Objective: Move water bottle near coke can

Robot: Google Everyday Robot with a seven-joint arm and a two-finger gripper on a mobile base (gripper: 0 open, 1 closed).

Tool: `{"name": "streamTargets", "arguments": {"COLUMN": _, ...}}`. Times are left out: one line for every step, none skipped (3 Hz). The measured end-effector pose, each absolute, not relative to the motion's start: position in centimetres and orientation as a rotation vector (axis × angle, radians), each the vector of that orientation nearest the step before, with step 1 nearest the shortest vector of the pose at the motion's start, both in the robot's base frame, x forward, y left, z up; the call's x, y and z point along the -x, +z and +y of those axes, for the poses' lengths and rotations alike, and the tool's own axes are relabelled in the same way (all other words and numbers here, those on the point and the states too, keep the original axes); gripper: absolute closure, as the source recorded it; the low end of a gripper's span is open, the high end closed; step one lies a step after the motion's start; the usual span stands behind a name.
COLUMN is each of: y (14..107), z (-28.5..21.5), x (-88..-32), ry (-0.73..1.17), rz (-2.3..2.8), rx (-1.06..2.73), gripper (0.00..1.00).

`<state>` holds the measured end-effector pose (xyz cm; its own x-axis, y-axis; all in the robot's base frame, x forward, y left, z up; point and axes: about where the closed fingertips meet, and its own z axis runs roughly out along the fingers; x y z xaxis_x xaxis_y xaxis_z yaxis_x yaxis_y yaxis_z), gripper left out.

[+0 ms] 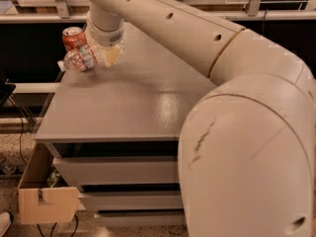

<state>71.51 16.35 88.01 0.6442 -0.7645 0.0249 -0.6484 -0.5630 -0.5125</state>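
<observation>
The water bottle, clear crinkly plastic, lies sideways at the far left of the grey table. Its cap end points left. My gripper hangs from the big cream arm and is opening at the bottle's right end, just over the table top. The coke can, orange-red with a silver top, stands upright right behind the bottle at the table's far left corner. Bottle and can are nearly touching.
The table's left edge runs just left of the bottle. Drawers sit under the table top. A cardboard box stands on the floor at the lower left. A metal rail runs behind the table.
</observation>
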Motion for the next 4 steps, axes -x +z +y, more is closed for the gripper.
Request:
{"name": "streamTargets", "arguments": {"y": 88.1, "z": 16.6, "x": -71.3, "ry": -0.328, "rz": 1.086, "rx": 2.42, "gripper": 0.0}}
{"name": "streamTargets", "arguments": {"y": 88.1, "z": 16.5, "x": -71.4, "ry": -0.325, "rz": 1.095, "rx": 2.416, "gripper": 0.0}}
{"name": "streamTargets", "arguments": {"y": 88.4, "z": 16.3, "x": -72.1, "ry": -0.32, "rz": 1.138, "rx": 2.378, "gripper": 0.0}}
{"name": "streamTargets", "arguments": {"y": 88.6, "z": 16.1, "x": -73.4, "ry": -0.316, "rz": 1.202, "rx": 2.325, "gripper": 0.0}}
